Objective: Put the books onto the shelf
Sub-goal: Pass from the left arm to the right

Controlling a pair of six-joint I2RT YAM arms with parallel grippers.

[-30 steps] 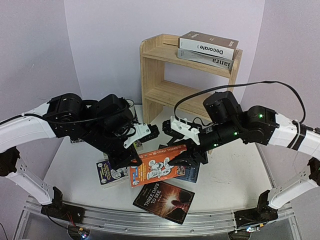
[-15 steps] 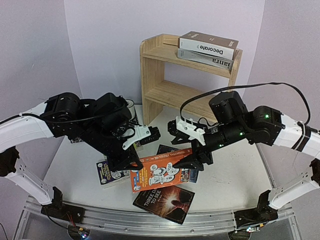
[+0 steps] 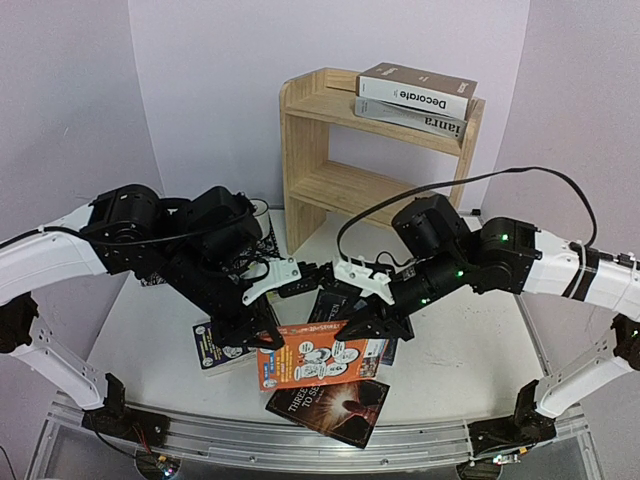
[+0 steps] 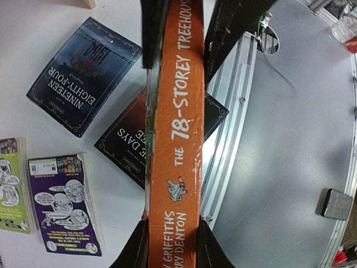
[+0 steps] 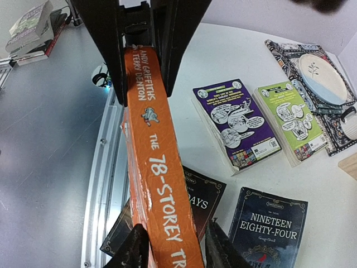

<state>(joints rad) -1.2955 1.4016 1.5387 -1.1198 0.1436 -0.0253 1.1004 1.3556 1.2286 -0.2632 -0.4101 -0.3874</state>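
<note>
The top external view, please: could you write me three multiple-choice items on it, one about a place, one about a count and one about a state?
1. Where is the Decorate book?
A) on the lower tier
B) on the top tier of the shelf, lying on the ianra book
C) leaning upright against a side panel

2. How many books are on the shelf?
A) none
B) two
C) four

3. What state is the orange book in?
A) lying flat and untouched
B) standing on the shelf
C) gripped at opposite ends by the left gripper and the right gripper

Answers:
1 B: it lies flat on the grey book on the top board.
2 B: only those two books show there.
3 C: each wrist view shows jaws closed on either side of its spine.
</note>
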